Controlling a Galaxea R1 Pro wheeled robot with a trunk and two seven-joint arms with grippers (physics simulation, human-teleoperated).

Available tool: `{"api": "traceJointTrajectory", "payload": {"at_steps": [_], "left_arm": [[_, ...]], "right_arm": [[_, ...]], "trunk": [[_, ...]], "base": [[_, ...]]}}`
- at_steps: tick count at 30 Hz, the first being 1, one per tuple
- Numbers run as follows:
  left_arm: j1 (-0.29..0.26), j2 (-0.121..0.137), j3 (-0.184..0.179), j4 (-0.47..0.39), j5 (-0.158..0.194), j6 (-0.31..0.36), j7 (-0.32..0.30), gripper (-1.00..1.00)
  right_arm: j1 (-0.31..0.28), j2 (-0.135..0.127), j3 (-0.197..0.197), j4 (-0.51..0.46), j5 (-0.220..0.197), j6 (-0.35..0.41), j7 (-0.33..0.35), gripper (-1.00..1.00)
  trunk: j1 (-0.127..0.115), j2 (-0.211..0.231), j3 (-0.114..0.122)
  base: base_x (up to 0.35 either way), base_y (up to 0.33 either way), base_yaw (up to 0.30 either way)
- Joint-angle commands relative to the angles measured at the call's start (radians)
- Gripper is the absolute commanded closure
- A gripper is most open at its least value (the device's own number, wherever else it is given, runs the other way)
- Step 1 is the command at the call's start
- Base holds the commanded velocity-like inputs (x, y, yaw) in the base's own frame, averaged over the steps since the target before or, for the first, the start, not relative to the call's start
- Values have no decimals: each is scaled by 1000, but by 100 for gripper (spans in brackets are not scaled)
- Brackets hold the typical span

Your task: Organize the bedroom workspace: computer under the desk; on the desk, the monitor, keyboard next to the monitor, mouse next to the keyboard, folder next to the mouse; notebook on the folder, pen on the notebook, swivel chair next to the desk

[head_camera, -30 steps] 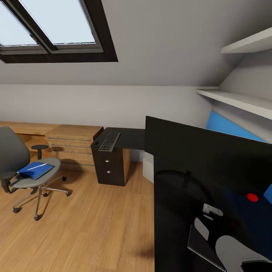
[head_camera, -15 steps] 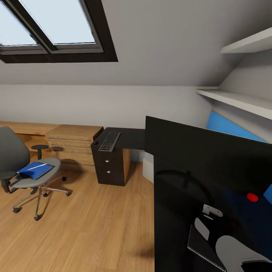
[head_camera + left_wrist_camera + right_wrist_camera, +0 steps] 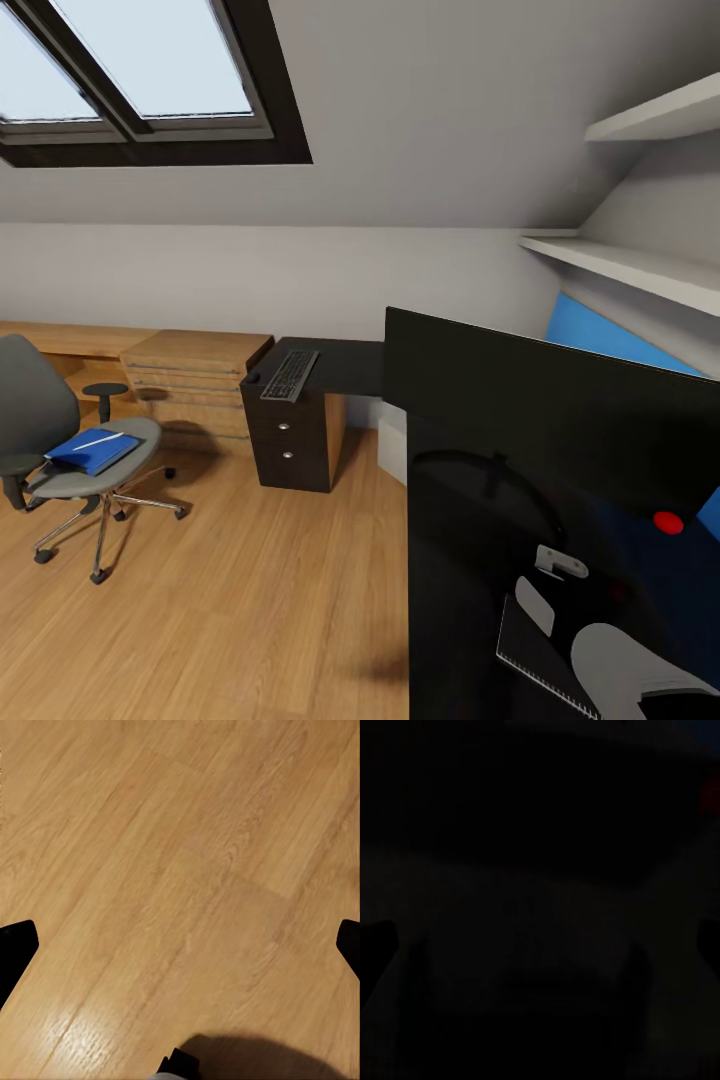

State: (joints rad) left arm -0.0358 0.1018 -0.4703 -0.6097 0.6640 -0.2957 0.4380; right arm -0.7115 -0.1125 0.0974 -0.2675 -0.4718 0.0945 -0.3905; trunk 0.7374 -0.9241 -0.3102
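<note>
1. The monitor stands on the glossy black surface near the robot, at the right of the head view, its red light at a lower corner.
2. The keyboard lies on the surface's far wing, close to that wing's left edge, well apart from the monitor.
3. The blue folder rests on the seat of the swivel chair, with the thin white pen on top; the chair stands on the wood floor, away from the surface.
4. Left pincer: dark fingertips sit at opposite picture edges, spread wide, nothing between them, above bare floor.
5. Right pincer: the wrist picture is almost black; its state cannot be told.
6. Judged step: likely picking up the spiral notebook. It should be gripped across its narrow width, kept level, and set on top of the folder.
7. Hard to read: pale shapes low on the near surface, cut off by the frame.
</note>
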Motion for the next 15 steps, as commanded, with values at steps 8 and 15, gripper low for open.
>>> {"api": "traceJointTrajectory", "payload": {"at_steps": [8, 15], "left_arm": [[-1, 1, -8, -1, 9, -11, 7, -100], [-1, 2, -8, -1, 9, -12, 7, -100]], "right_arm": [[0, 0, 8, -3, -4, 10, -7, -100], [0, 0, 8, -3, -2, 10, -7, -100]], "trunk": [[0, -1, -1], [0, -1, -1]], "base": [[-27, 0, 0], [-218, 0, 0]]}}
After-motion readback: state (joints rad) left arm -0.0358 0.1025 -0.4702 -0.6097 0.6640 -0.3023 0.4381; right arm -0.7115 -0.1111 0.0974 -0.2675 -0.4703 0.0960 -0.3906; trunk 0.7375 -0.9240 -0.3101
